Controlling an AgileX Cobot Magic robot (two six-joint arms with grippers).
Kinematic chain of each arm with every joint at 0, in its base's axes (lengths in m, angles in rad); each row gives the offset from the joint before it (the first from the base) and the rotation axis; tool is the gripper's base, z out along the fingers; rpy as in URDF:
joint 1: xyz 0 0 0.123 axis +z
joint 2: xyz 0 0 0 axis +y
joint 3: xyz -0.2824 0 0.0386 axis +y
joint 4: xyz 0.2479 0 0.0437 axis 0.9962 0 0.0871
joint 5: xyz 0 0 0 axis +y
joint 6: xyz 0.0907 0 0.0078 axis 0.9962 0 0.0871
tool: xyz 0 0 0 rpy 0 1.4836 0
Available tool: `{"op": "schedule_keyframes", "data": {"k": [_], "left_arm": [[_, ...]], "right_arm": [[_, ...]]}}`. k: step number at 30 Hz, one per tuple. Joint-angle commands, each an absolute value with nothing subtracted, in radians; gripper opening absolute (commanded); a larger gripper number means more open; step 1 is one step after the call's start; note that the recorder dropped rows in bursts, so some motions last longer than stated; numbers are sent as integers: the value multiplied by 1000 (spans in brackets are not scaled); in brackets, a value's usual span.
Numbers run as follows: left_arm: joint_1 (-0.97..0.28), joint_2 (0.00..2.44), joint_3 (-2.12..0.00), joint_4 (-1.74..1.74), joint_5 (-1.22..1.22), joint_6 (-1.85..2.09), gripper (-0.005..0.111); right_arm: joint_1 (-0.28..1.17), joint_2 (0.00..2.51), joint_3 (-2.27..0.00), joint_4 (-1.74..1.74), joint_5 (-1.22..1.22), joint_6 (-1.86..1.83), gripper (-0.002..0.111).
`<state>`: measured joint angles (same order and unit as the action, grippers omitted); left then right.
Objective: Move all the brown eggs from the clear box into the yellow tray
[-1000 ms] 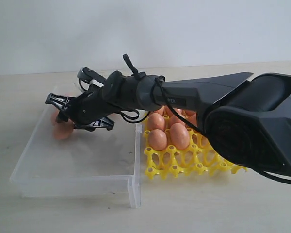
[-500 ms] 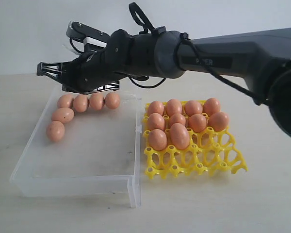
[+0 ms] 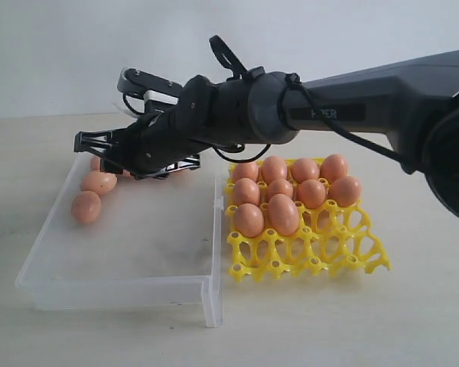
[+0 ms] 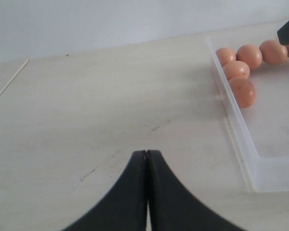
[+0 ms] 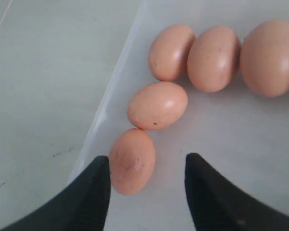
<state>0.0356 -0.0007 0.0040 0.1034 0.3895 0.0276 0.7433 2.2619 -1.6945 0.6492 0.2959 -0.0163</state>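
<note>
Pale tabletop (image 3: 367, 329) beneath clear box (image 3: 122, 292); white wall (image 3: 61, 53)

Eggs (image 3: 86, 206) at box's (image 3: 115, 292) far-left corner; tray (image 3: 306, 258) just right

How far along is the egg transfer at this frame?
Done: ten brown eggs sit in the yellow tray. In hand: nothing; the right gripper is open above the clear box. Left: at least five eggs lie in that box.
</note>
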Motion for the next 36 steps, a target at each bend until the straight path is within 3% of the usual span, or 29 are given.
{"op": "schedule_keyframes", "data": {"k": [1, 17, 36], "left_arm": [[30, 0, 0, 101, 380, 23, 0], [30, 0, 0, 101, 380, 23, 0], [30, 0, 0, 101, 380, 23, 0]], "right_arm": [[744, 2298, -1696, 708, 288, -29, 51], [779, 2497, -2036, 776, 432, -15, 51], [779, 2500, -2052, 673, 495, -17, 51]]}}
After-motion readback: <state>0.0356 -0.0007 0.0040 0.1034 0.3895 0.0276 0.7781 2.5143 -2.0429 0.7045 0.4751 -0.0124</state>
